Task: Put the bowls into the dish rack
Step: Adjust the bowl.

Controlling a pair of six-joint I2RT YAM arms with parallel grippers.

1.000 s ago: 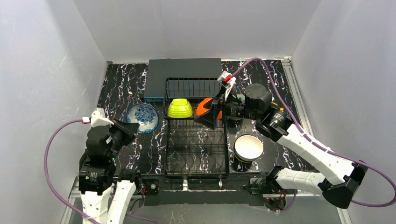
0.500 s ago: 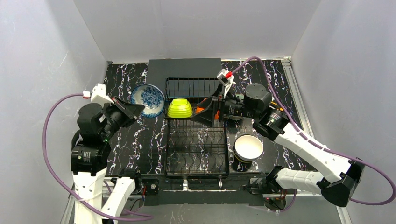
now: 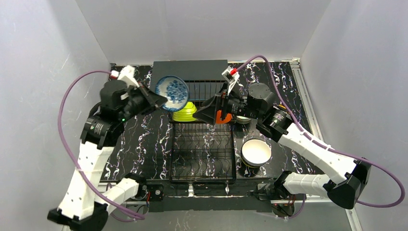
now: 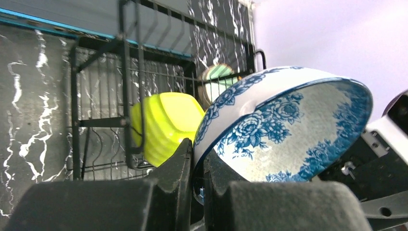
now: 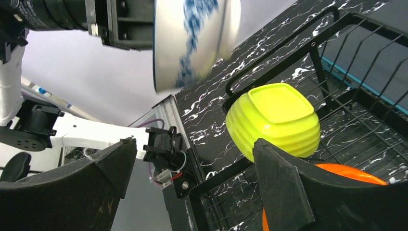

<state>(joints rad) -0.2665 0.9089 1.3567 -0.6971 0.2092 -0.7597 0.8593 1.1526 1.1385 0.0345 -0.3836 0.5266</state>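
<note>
My left gripper point(image 3: 161, 98) pinches the rim of 1 blue-white patterned bowl point(image 3: 174, 92), held tilted above the dish rack's point(image 3: 202, 163) back left corner. My right gripper point(image 3: 214, 109) gapes wide beside 1 orange bowl point(image 3: 221, 117) and 1 lime bowl point(image 3: 185, 113), both racked. 1 white bowl point(image 3: 256, 151) sits on the table point(image 3: 130, 144).

Enclosure is plain pale grey walls point(image 3: 202, 29) at 9, 12 and 3 o'clock, evenly lit, no hard shadows. Tabletop point(image 3: 149, 144) is black marble-look with white veins; aluminium rail point(image 3: 302, 89) runs its 3 o'clock edge. Flat dark grey box point(image 3: 202, 70) sits at 12 o'clock against the back wall.
</note>
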